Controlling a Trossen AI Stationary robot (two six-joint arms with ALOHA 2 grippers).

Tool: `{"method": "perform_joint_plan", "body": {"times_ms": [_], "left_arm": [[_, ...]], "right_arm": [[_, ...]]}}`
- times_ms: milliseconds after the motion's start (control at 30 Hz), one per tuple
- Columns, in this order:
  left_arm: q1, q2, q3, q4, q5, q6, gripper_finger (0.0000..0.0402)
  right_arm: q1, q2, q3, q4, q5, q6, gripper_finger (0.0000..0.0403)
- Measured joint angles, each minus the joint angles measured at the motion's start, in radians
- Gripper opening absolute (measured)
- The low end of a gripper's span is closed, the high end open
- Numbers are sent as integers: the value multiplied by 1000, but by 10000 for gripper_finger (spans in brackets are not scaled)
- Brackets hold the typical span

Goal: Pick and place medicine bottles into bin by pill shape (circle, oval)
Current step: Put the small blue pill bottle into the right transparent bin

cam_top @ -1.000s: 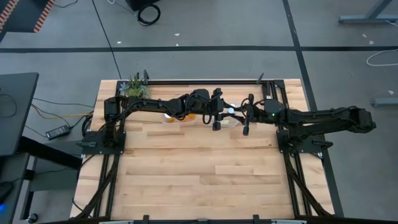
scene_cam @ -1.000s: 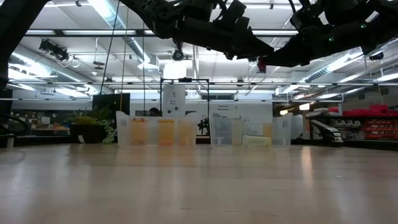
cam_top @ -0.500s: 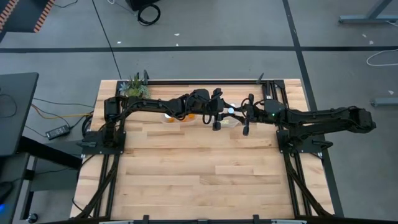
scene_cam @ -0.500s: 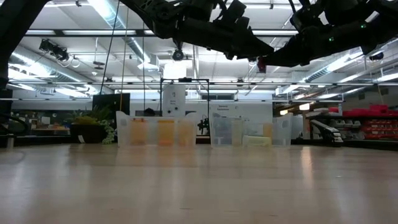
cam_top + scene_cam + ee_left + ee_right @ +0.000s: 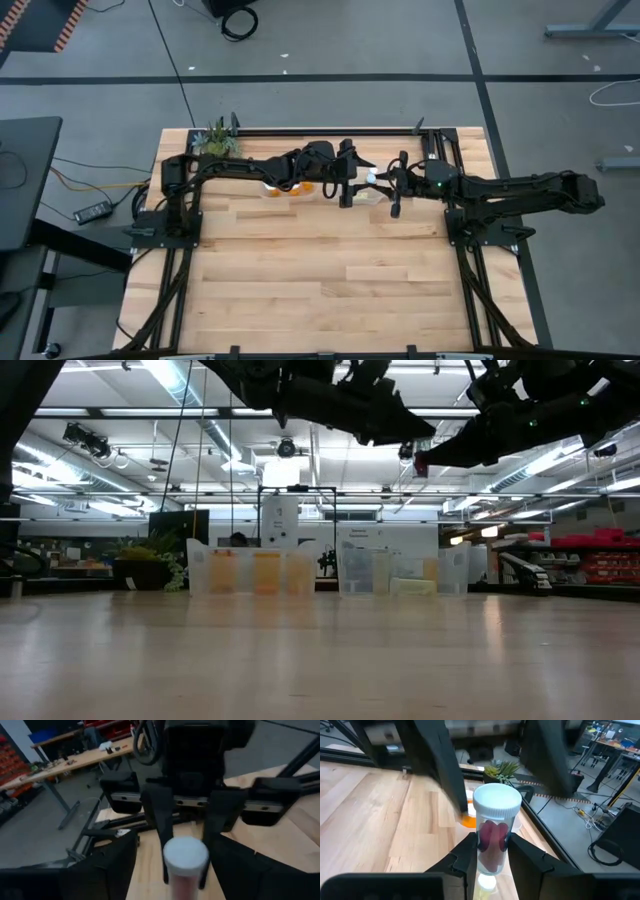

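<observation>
Bottle: I have one medicine bottle (image 5: 492, 836) in the right gripper (image 5: 385, 187), white cap up, long axis upright between the two dark fingers (image 5: 466, 857), reddish pills showing through the clear wall.

Right jaws: clamped on the bottle's lower body, one finger on each side.

Left jaws: in the left wrist view the cap (image 5: 185, 856) sits between the right arm's fingers, facing my camera; the left gripper (image 5: 345, 186) stands apart, holding nothing that I can see.

Key relation: the two grippers face each other nose to nose near the back middle of the table (image 5: 330, 280); the bottle lies on the right gripper's side of the gap, just beside the left jaws. The right arm is the one that carries it.

Bins: clear bins (image 5: 265, 572) stand along the far edge; the left one holds orange bottles. The held bottle hangs above them, not yet in either.

Change: against the earlier pictures the left arm has drawn back and up a little, and its jaws look wider; the right arm has not moved.

Judgement: looks to me like a handover just completed to the right side.
</observation>
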Motion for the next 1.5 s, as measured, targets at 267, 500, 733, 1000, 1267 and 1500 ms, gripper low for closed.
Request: {"method": "perform_joint_plan", "body": {"times_ms": [267, 500, 733, 1000, 1267, 1500], "left_arm": [[-18, -49, 0, -78, -3, 49, 248], [-20, -74, 1, -253, -92, 48, 238], [-9, -66, -6, -337, -126, 9, 235], [-10, -66, -10, -319, -92, -30, 235], [-29, -65, -11, -239, -63, -44, 233], [-56, -65, -11, -205, -45, -30, 225]], "right_arm": [[-1, 0, 0, -4, 41, 0, 108], [-3, -8, 0, -30, 71, -11, 108], [1, -8, 0, -1, -7, 2, 110], [1, -8, 0, 100, -103, 14, 110], [1, -8, 0, 181, -188, 14, 110], [1, -8, 0, 185, -188, 14, 111]]}}
